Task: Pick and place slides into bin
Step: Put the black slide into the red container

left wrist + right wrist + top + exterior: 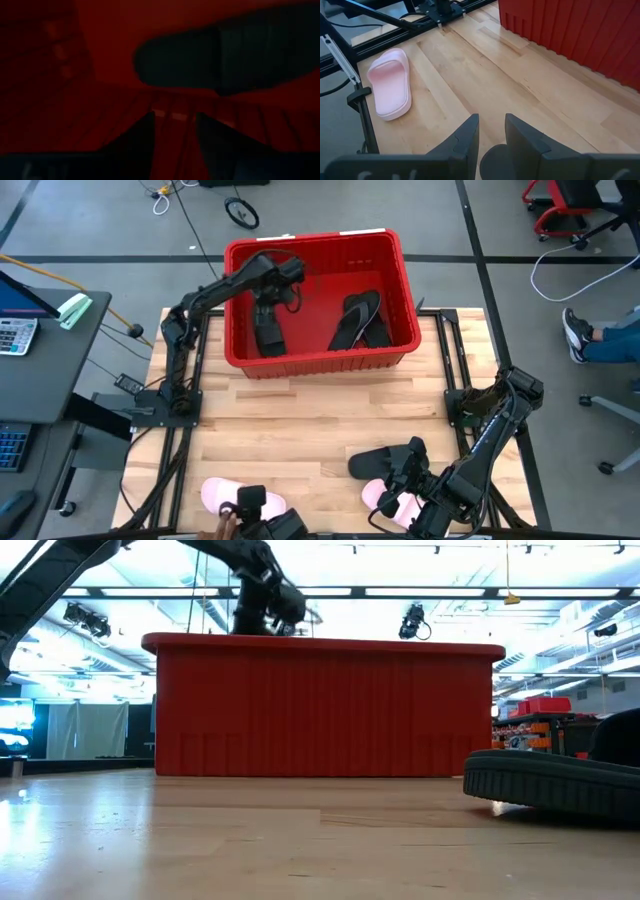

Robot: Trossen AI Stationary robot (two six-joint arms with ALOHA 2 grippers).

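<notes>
Nearest the table's front edge, two pale pink slip-on slides are seen still on the wooden table point(300, 430): one point(218, 496) at the left, one point(392, 502) under the right gripper point(405, 472), whose dark fingers are held slightly apart well above it, nothing pinched. A black broad-strapped slide point(375, 462) is seen lying below that gripper, also unplaced. Farther off, inside the large red ribbed plastic bin point(320, 358), three black slides are counted: a crossed pair point(358, 320) and one point(268, 330) below the left gripper point(272, 292), whose fingers are spread and empty. Roughly half the job may be judged done; three slides remain.
</notes>
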